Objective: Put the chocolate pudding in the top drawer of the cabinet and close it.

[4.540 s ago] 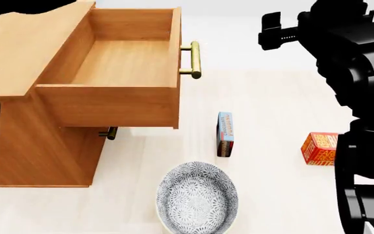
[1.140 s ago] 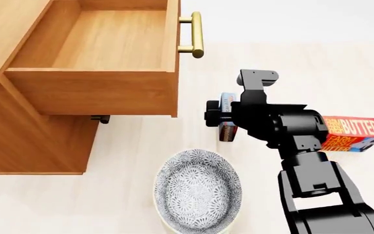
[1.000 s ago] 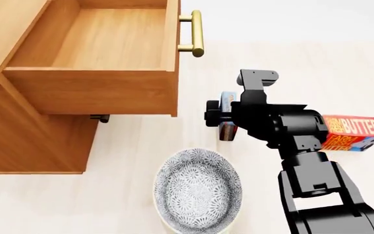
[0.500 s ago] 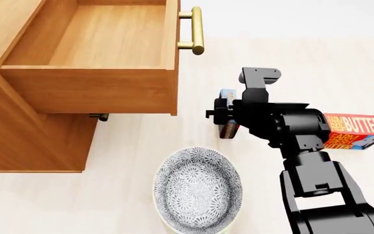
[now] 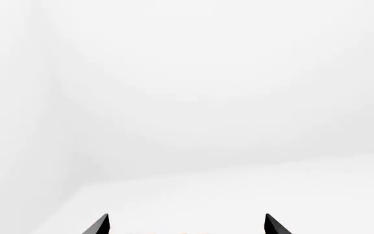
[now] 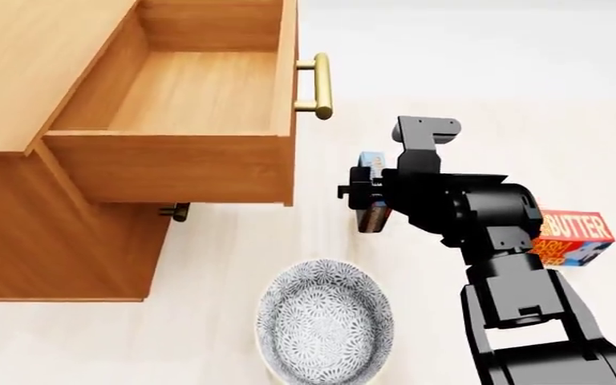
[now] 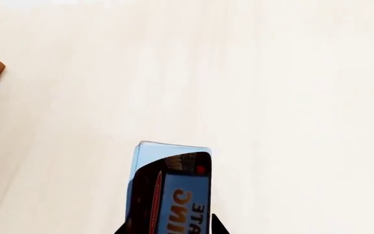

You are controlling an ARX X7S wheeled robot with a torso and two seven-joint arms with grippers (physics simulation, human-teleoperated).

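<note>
Beside the cabinet [image 6: 30,200], top drawer [image 6: 196,96] already pulled open and empty, chocolate pudding [image 7: 169,187] upright between the right pincer [image 7: 167,229] tips, grip uncertain; lifting, dropping in, closing left.

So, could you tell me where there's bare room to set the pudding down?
The top drawer is open with its whole floor bare. The cabinet top beside it is free too. It's tighter on the floor between the bowl, pudding and butter box.
</note>
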